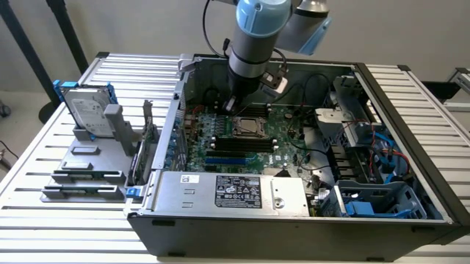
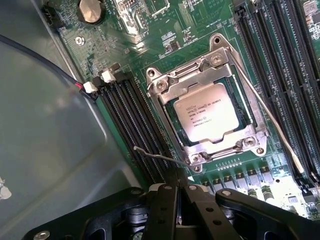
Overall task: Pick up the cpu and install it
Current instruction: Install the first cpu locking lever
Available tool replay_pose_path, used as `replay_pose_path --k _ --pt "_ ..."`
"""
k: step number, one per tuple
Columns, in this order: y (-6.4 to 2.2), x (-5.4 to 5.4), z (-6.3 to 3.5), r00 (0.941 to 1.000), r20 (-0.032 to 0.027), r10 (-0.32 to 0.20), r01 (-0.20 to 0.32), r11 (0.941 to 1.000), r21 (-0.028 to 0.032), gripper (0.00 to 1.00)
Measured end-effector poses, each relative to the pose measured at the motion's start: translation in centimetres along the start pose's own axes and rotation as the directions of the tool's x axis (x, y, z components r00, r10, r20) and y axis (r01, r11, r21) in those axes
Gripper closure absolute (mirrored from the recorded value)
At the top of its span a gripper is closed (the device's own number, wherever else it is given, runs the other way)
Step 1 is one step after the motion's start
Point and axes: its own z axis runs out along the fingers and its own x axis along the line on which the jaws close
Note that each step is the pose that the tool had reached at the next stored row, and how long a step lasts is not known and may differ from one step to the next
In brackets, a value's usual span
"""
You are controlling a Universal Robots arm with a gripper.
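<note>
A pale, plain wall (image 1: 132,27) stands behind a table (image 1: 66,231) of white ribbed metal slats — evenly lit, with no hard shadows. Two dark poles (image 1: 29,52) lean across the wall at the exterior view's left, and a strip of light floor (image 1: 18,118) shows beneath them.
</note>
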Motion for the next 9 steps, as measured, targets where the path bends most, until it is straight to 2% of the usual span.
replay_pose_path --k 4,9 --pt "0.02 -0.01 0.14 1.0000 0.0000 -0.001 0.001 1.0000 -0.0050 0.89" --pt "-0.06 0.17 0.33 1.0000 -0.0002 -0.002 0.002 1.0000 -0.0062 0.89"
